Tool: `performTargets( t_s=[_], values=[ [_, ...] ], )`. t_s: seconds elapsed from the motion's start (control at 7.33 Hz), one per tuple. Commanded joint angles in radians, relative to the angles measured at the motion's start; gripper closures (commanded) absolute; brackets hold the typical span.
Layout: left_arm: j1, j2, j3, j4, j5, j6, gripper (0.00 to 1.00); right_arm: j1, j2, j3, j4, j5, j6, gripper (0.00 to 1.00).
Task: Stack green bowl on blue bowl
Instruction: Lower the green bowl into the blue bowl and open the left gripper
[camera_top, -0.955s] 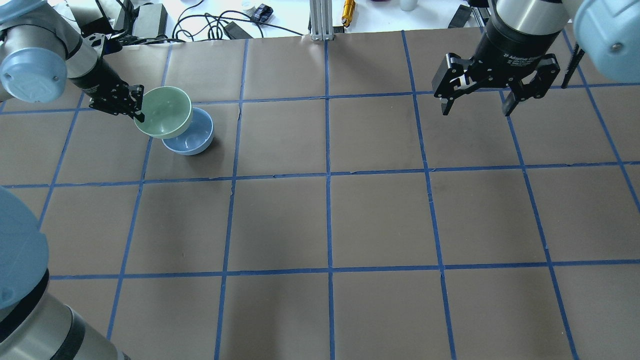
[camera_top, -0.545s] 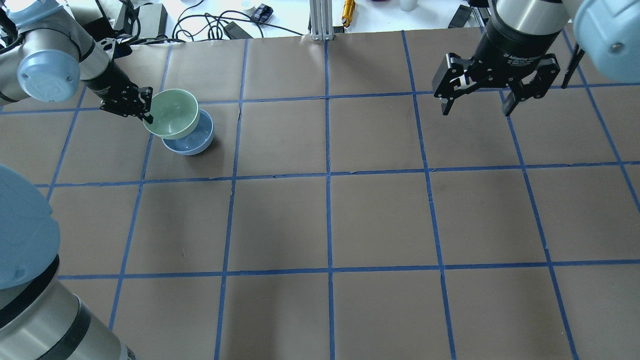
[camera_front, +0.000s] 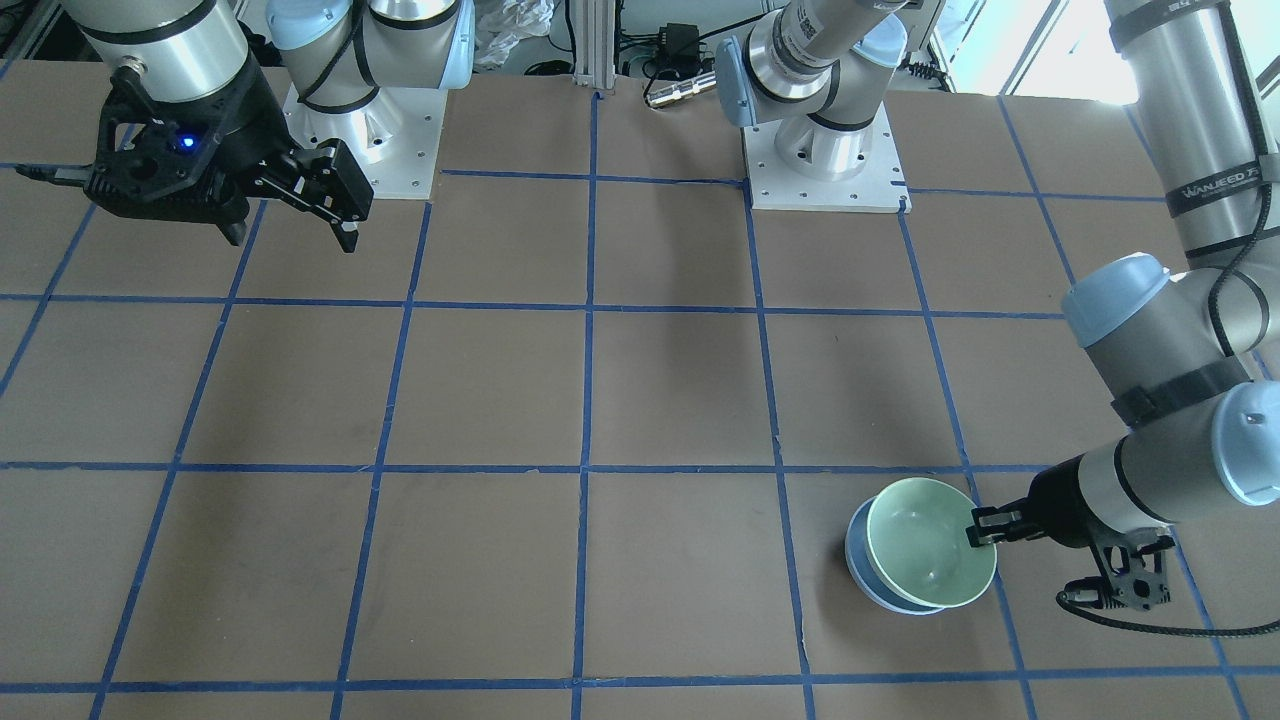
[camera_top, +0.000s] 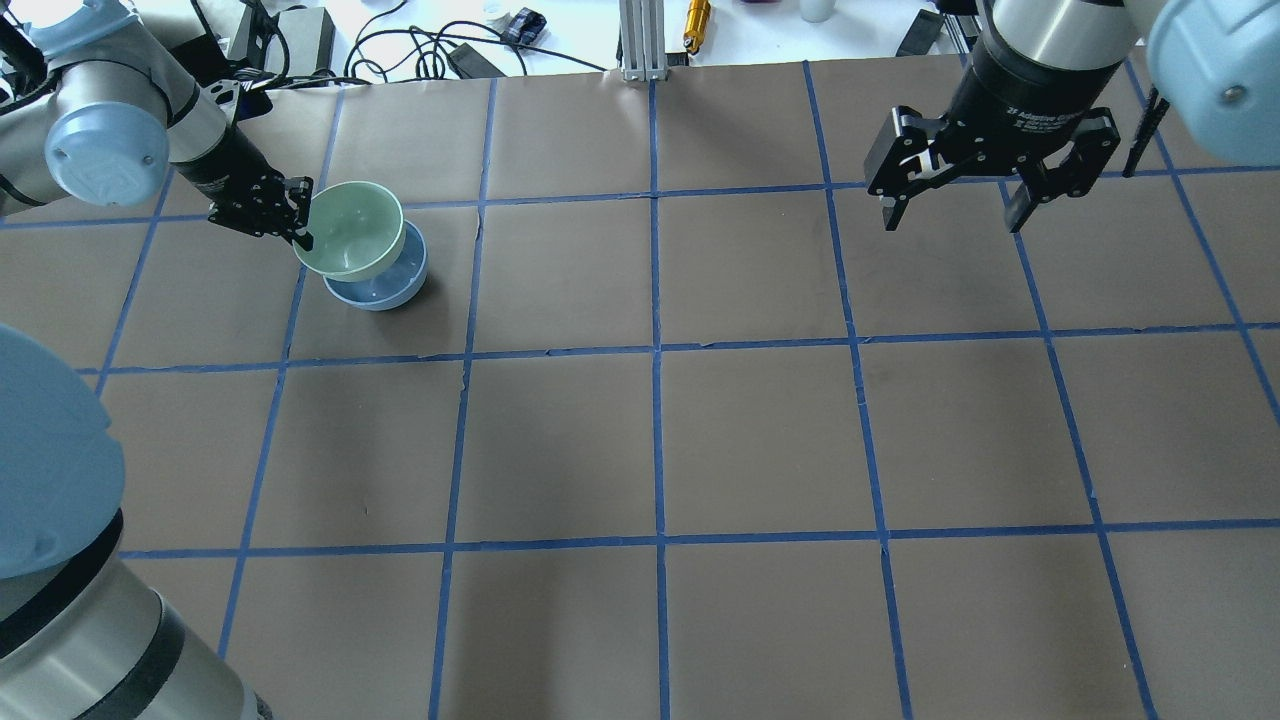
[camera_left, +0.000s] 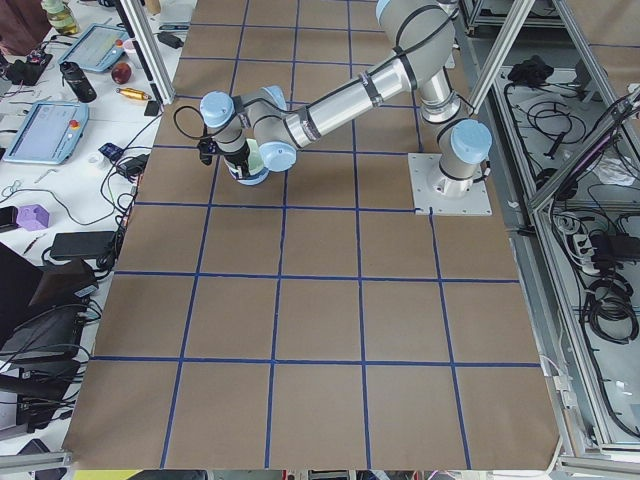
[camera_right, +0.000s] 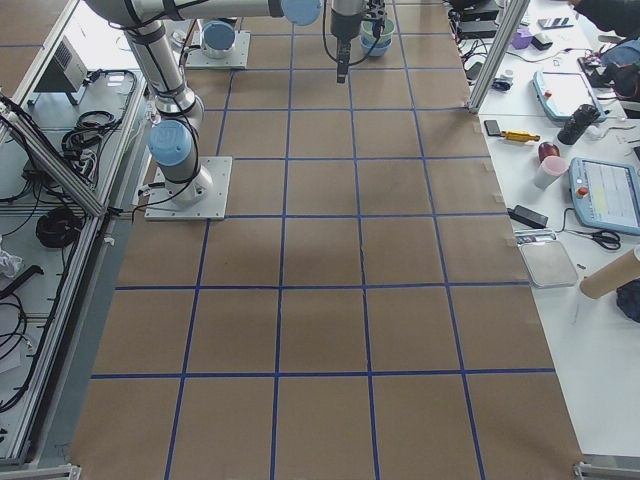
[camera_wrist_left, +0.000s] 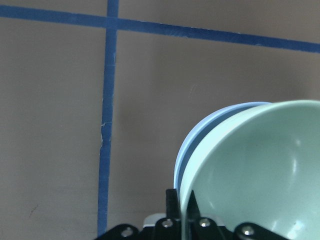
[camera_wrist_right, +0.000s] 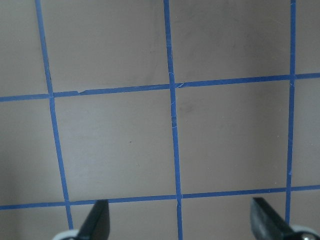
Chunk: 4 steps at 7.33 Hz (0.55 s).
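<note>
The pale green bowl is held tilted over the pale blue bowl, which sits on the brown table and is partly covered by it. My left gripper is shut on the green bowl's left rim. The front view shows the green bowl overlapping the blue bowl, with my left gripper pinching its rim. The left wrist view shows the green bowl close in front of the blue bowl's rim. My right gripper hangs open and empty above the far right of the table.
Blue tape lines divide the brown table into squares. Cables, a power brick and a metal post lie beyond the far edge. The arm bases stand at the robot's side of the table.
My left gripper has carried the green bowl to the right and lowered it, so it now covers more of the blue bowl. The right arm has not moved.
</note>
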Motion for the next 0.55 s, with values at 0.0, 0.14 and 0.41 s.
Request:
performTargets(
  t_s=[0.0,0.14,0.41],
  values=[
    [0.0,0.002,-0.009,0.002,-0.002,0.011,0.84,0.0,0.0,0.0,0.0,0.0,0.0,0.0],
    [0.0,0.0,-0.01,0.004,-0.004,0.017,0.46,0.0,0.0,0.0,0.0,0.0,0.0,0.0],
    [0.0,0.002,-0.009,0.004,-0.005,0.017,0.28,0.0,0.0,0.0,0.0,0.0,0.0,0.0]
  ],
)
